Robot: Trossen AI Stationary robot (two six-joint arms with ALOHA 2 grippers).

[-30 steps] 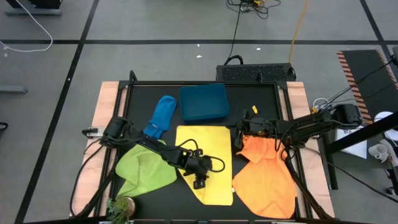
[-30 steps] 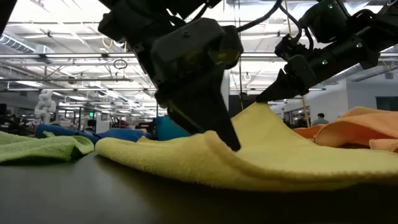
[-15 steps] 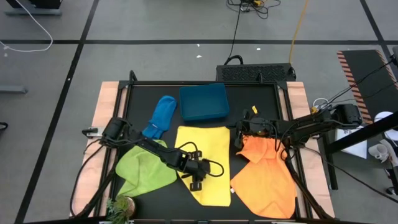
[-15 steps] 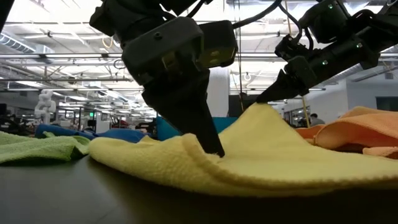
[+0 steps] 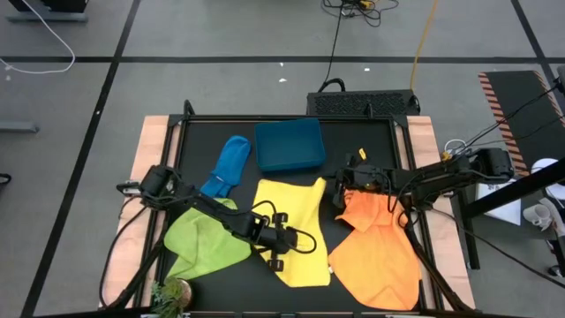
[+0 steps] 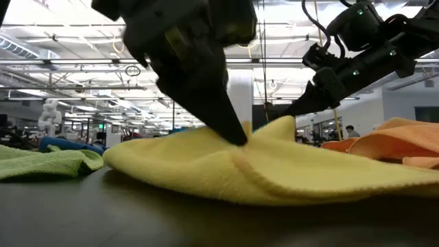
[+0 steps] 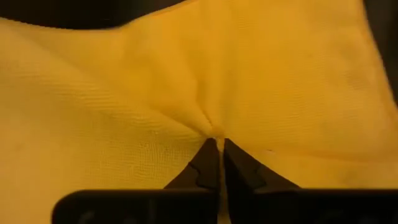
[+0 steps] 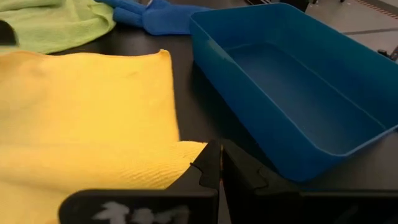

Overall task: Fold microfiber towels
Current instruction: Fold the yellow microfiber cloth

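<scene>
Left gripper [image 7: 218,144]: jaws closed, yellow towel [image 5: 296,231] pinched (fold seen at wrist)
Right gripper [image 8: 218,150]: jaws closed on the towel's corner
Writing: none readable

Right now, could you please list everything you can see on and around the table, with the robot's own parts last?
yellow towel: one, yellow, table centre, partly bunched.
green towel: one, lime green, beside the yellow towel, under the left arm.
blue glove: one, bright blue, crumpled, far side, next to the bin.
orange towels: orange heap near the right arm; count unclear.
bin: one, teal, rigid, empty, far centre.
potted plant: one, green, near left corner.
table: one, black top, pale wooden edges.
left tool: shut on the yellow towel's near left edge.
right tool: shut on the yellow towel's far right corner, lifted.
</scene>
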